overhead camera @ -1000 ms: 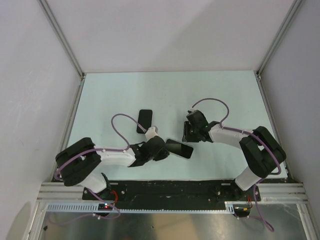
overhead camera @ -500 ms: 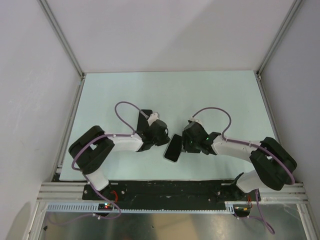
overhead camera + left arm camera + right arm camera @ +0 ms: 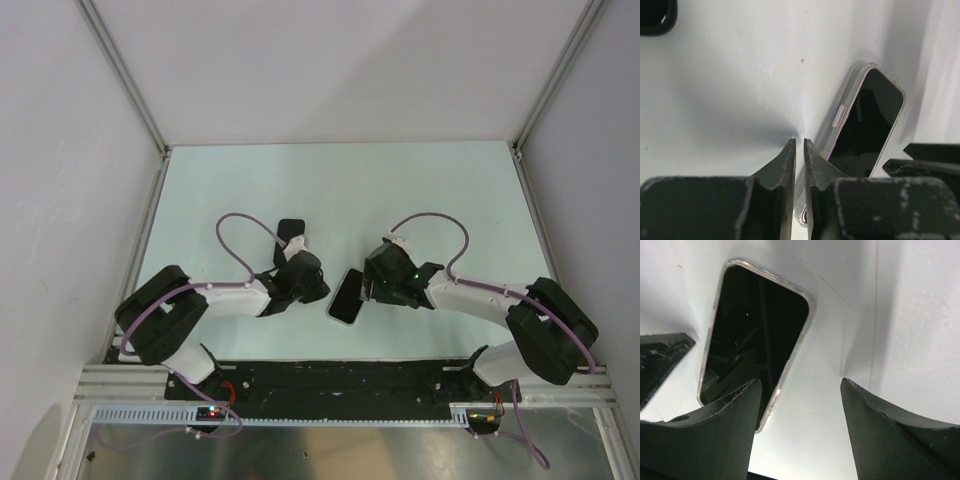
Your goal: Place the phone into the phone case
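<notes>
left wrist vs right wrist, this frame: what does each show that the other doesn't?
Left wrist only: a corner of the black phone case at top left, the side button on the phone, and the gap of the left claw, nearly shut and empty. Right wrist only: the gap of the right claw, open, with one finger overlapping the phone's near end and nothing between the fingers. Both: the phone lying screen up on the table, gripped by neither claw, plus a dark sliver at the frame edge, probably the other arm's claw.
</notes>
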Controlling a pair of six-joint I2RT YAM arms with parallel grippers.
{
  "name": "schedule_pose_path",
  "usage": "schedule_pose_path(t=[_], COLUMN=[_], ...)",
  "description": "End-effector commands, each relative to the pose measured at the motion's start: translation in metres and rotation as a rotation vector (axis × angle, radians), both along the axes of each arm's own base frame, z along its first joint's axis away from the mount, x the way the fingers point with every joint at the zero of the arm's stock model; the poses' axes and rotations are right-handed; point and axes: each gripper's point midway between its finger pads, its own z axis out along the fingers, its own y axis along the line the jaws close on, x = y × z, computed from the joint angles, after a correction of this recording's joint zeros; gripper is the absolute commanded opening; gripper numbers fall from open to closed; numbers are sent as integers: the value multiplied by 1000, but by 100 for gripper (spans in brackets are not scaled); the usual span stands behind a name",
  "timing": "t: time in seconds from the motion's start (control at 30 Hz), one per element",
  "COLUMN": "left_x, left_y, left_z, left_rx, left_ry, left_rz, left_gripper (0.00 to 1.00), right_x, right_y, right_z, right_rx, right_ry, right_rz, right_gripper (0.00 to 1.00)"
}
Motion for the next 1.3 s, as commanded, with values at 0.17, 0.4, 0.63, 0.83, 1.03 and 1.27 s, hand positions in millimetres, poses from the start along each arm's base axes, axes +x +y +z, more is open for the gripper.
schedule_pose_path(t=[0.17,0.4,0.63,0.83,1.03,1.27], left_x=[-31,-39,-36,-32,-22,-7], left_y=[-22,-30,-31,-27,-8,11], left_z=[13,14,16,18,21,29], left_rx=[-53,-65,-65,-67,-69,-85], left_ry=[-31,-32,-39,-46,-64,-88], left_rz=[-84,-107,-105,-88,-39,6], left_gripper=[15,15,15,15,16,16], right_x=[46,62,60,51,41,40], right_y=[18,27,24,18,16,8], right_z=[8,-3,-14,-26,-36,-43], right_rx=[-1,-28,-79,-149,-216,-309], right_ry=[-59,-33,-7,30,54,80], right_rz=[-109,-97,-86,-33,18,29], right_gripper=[70,70,68,69,74,74])
